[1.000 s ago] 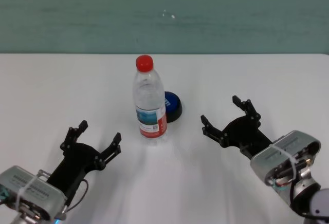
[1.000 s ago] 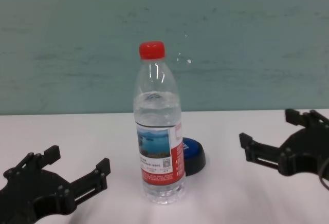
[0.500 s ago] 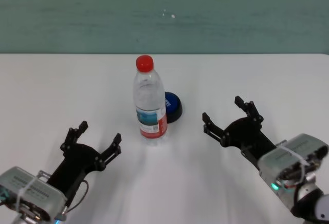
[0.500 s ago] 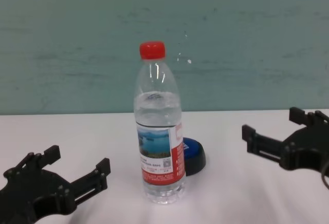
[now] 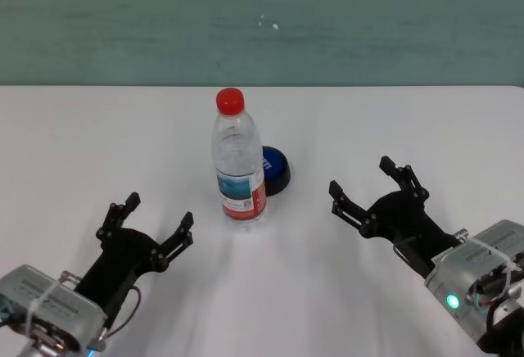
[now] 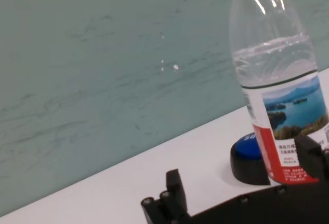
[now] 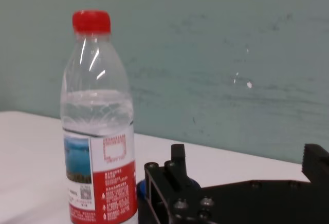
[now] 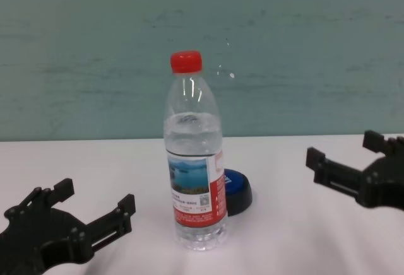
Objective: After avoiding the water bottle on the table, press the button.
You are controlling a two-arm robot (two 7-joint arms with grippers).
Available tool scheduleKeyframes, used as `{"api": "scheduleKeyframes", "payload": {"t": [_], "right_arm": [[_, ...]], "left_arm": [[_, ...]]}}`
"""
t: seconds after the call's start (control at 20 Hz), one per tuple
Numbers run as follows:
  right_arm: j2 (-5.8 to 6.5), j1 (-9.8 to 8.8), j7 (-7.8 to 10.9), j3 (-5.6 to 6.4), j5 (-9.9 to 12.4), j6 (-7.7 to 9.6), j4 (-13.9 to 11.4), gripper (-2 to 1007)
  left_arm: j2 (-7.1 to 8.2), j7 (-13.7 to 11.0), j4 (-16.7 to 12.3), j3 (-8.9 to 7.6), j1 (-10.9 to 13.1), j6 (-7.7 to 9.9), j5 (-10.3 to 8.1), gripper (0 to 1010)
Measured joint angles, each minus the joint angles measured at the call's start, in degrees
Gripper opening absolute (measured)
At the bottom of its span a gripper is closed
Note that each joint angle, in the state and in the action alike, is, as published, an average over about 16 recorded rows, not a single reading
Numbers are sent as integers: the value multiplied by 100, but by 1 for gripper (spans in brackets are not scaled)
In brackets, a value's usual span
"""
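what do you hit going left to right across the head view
left gripper, open, near the front left → water bottle standing upright → button just behind and right of the bottle, partly hidden by it → right gripper, open, at the right.

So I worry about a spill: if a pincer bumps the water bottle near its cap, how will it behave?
The water bottle stands tall on a narrow base, so a bump up high would probably tip it. It looks over half full, so it is likely fairly heavy and may resist a light nudge. Once down, its round body could roll across the table.
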Motion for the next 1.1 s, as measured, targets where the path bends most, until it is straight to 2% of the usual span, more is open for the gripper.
{"api": "scheduleKeyframes", "payload": {"t": [0.35, 0.75, 1.1], "right_arm": [[99, 16, 72, -4, 268, 10, 86, 1004], [160, 101, 90, -34, 440, 82, 220, 1004], [191, 195, 151, -78, 560, 52, 342, 1004]], "left_arm": [[0, 0, 0, 0, 0, 0, 0, 1000], [0, 0, 0, 0, 0, 0, 0, 1000], [0, 0, 0, 0, 0, 0, 0, 1000]]}}
